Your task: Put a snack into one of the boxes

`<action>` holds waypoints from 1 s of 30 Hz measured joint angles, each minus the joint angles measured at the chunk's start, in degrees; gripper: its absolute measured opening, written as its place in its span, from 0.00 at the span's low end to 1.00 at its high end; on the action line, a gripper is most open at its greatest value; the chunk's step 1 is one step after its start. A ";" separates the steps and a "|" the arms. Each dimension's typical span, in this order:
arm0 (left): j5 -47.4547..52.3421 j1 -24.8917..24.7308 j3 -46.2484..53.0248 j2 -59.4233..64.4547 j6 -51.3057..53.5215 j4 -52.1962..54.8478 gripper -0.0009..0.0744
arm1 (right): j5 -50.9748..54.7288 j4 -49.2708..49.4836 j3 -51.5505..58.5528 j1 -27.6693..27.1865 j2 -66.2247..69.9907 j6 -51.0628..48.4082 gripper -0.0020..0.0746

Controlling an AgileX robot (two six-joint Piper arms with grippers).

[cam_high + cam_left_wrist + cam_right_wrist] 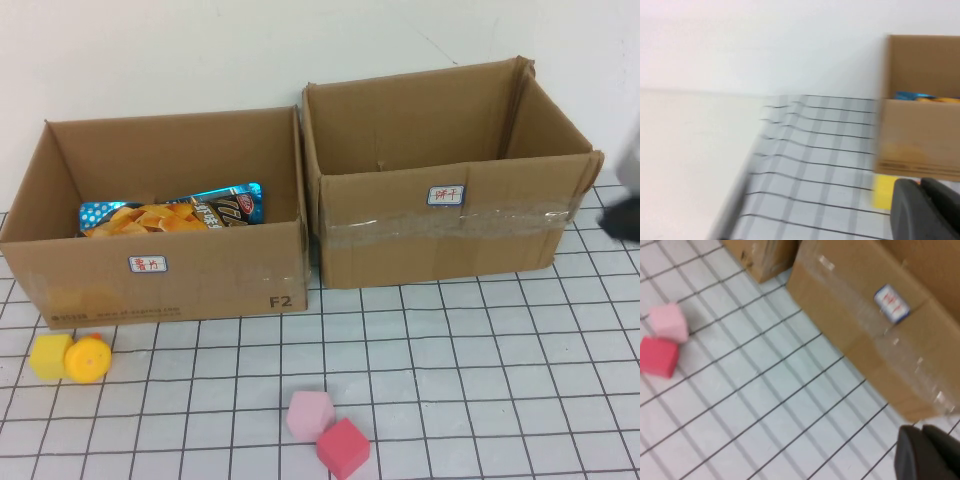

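Snack bag (175, 213) lies inside left box (160, 270) at nine o'clock, right box (450, 240) apparently empty; left pincer (920, 186) and right pincer (922, 432) both clenched, empty, best withdrawn clear.

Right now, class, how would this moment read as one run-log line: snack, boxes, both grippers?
snack: orange-and-blue chip bag inside left brown cardboard box | taped right cardboard box: nothing visible inside | left gripper: shut, well in front of left box | right gripper: shut, holding nothing, near taped box
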 joint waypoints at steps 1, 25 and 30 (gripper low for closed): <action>0.31 -0.51 0.10 -0.51 1.39 -1.84 0.01 | -0.88 0.00 2.62 0.00 -2.06 0.09 0.03; -13.72 -5.06 13.83 -11.75 17.76 -18.93 0.01 | -14.78 6.46 44.89 0.00 -42.34 1.79 0.03; -15.69 -5.06 17.14 -11.75 17.76 -22.91 0.01 | -14.06 8.17 45.62 0.00 -42.47 1.79 0.03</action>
